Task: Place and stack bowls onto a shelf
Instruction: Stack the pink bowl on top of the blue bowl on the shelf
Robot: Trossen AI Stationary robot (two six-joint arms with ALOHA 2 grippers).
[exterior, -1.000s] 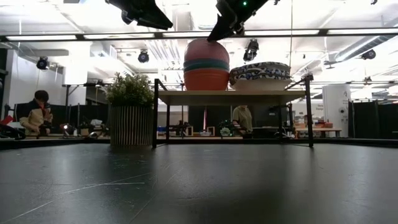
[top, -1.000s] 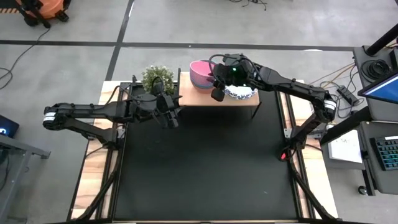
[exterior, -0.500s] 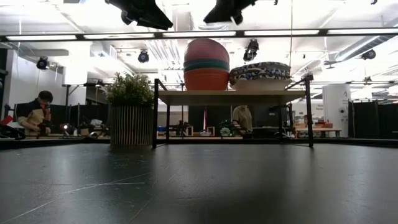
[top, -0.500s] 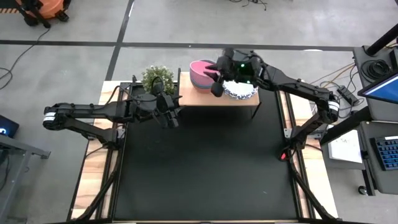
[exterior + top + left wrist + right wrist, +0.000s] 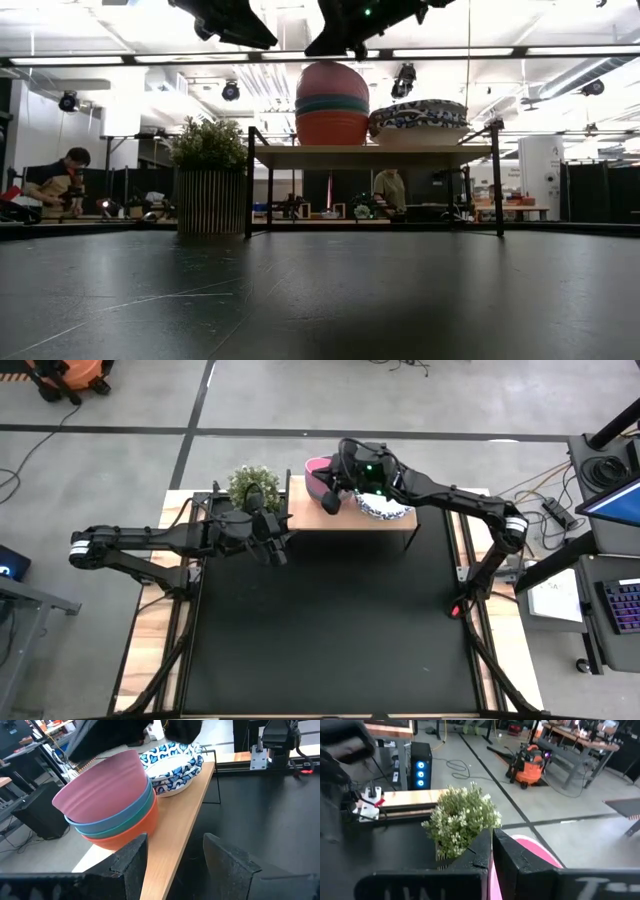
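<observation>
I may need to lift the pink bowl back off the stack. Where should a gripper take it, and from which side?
Probably the pink bowl by its rim, from above, one finger inside. It sits nested on the plain stack, only its upper wall exposed. Best at the front edge, away from the patterned bowls alongside.

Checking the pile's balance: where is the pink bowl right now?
The pink bowl tops the plain stack at the shelf's left end in the high view, beside the patterned bowls, under the shut right gripper.

Grey concrete floor point(image 5: 120, 400) crossed by dark tape lines. Orange vacuum point(image 5: 530, 770) parked beside workbenches point(image 5: 580, 740). Ceiling strip lights point(image 5: 90, 60) lit. Seated person point(image 5: 55, 185) seen at far desk.
</observation>
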